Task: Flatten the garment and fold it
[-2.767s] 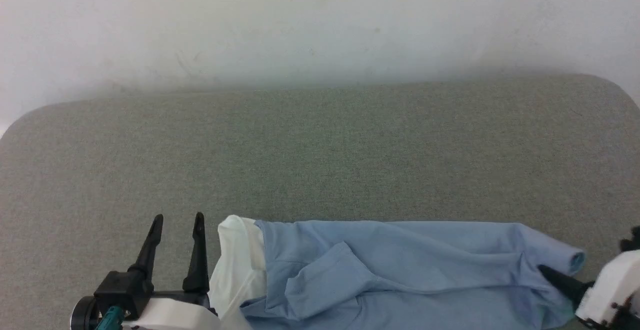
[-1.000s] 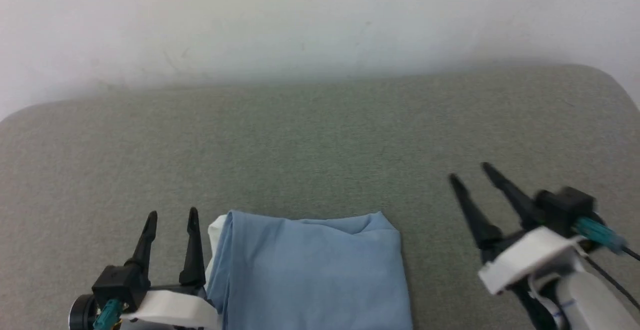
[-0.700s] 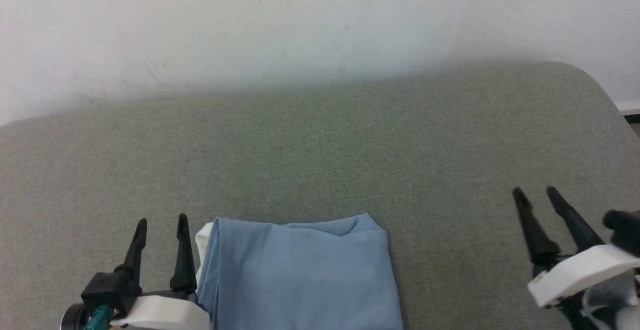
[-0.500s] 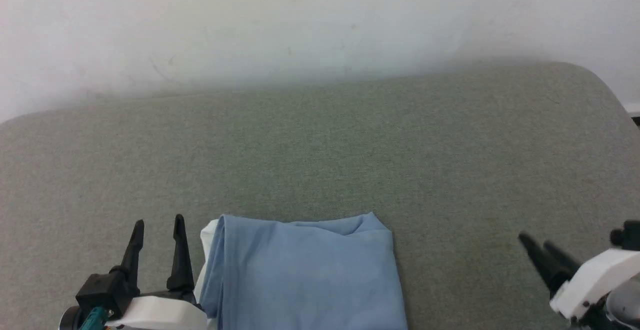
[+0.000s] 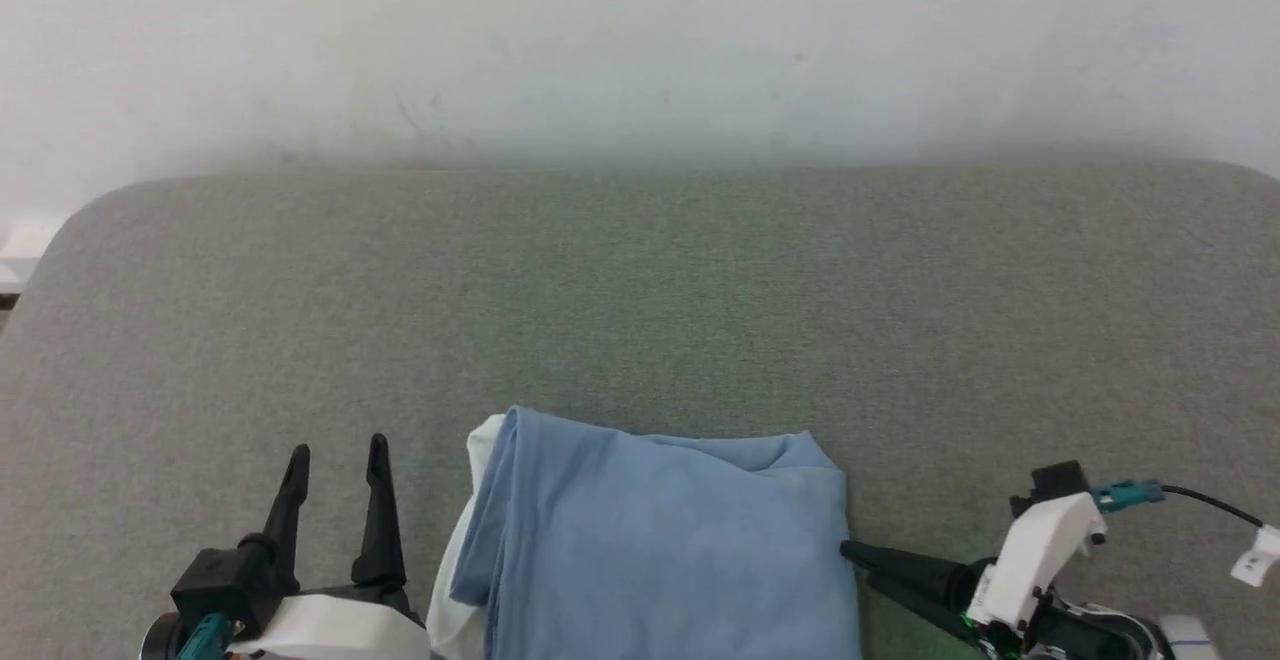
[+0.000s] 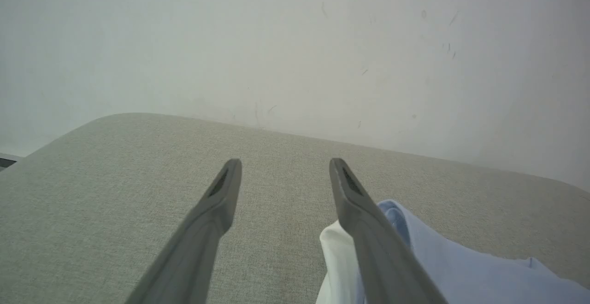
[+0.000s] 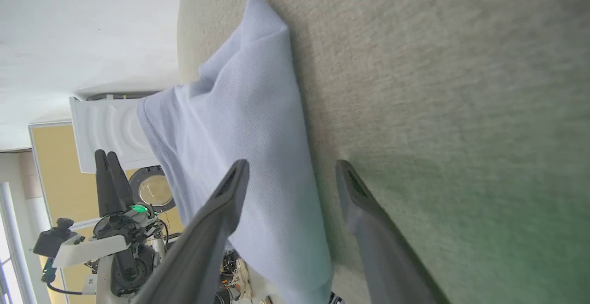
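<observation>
Garment (image 5: 660, 550) is seen folded into a compact light blue rectangle at the near edge of the grey padded surface (image 5: 640, 290), a little left of centre. A white part (image 5: 462, 580) shows along its left side.

Just beside that left side the left gripper (image 5: 338, 446) is held with its fingers pointing far and spread apart, nothing between them. At the right edge of the garment the right gripper (image 5: 848, 550) is laid low, pointing left, with its tips right at the fabric. Whether the cloth is touched cannot be told.

The surface is covered in a woven grey-green textile with rounded far corners, and it is backed by a plain pale wall (image 5: 640, 40) marked with faint scuffs.

From the left wrist, the white part is seen tucked under the blue layer, partly hidden by one finger. From the right wrist, the jaws are seen open. One finger is over the garment's edge and the other over bare surface, where a greenish tint is cast. That view also takes in the room on the near side, with a white ribbed panel (image 7: 106, 129) and a yellowish wall (image 7: 60, 166).
</observation>
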{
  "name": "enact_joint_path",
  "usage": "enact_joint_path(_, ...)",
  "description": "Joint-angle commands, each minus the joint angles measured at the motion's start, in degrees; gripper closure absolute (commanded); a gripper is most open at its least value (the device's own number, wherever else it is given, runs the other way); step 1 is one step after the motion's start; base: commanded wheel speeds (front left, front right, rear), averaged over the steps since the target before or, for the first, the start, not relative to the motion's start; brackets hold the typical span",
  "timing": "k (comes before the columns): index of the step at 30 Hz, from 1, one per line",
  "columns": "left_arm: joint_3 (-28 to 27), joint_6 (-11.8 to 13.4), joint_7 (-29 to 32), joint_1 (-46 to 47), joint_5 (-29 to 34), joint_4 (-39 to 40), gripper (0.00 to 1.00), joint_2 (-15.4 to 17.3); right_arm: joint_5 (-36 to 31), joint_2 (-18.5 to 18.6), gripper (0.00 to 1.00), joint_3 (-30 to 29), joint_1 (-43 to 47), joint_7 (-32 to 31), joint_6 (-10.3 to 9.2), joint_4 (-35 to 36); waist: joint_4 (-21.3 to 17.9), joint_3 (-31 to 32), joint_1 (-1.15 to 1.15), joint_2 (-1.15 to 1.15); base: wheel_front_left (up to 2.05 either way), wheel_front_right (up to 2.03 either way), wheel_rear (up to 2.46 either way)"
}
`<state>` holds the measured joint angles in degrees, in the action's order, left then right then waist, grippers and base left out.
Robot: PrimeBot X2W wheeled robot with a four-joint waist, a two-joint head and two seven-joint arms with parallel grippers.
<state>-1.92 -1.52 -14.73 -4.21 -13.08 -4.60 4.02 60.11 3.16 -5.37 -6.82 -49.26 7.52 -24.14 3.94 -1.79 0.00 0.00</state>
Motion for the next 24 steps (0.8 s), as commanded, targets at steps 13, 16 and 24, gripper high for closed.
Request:
enact_joint_path(13, -0.6, -0.8, -0.3, 1.0, 0.7, -1.1, 0.0, -0.7, -1.0, 2.5, 1.0, 13.7, -4.3, 6.0, -0.03, -4.5, 2.4, 0.3, 0.0, 0.0, 0.0, 0.0, 0.0)
enact_joint_path(16, -0.9, -0.9, -0.3, 0.5, 0.9, -1.2, 0.0, -0.7, -8.4, 7.6, 1.0, 19.7, -4.1, 10.6, -0.03, 1.0, 0.9, 1.0, 0.0, 0.0, 0.0, 0.0, 0.0)
enact_joint_path(24, -1.0, -0.8, -0.3, -0.6, 1.2, -0.2, 0.0, -0.9, -27.6, 21.5, 1.0, 27.5, -4.5, 16.0, -0.03, 10.0, -6.3, 1.4, 0.0, 0.0, 0.0, 0.0, 0.0)
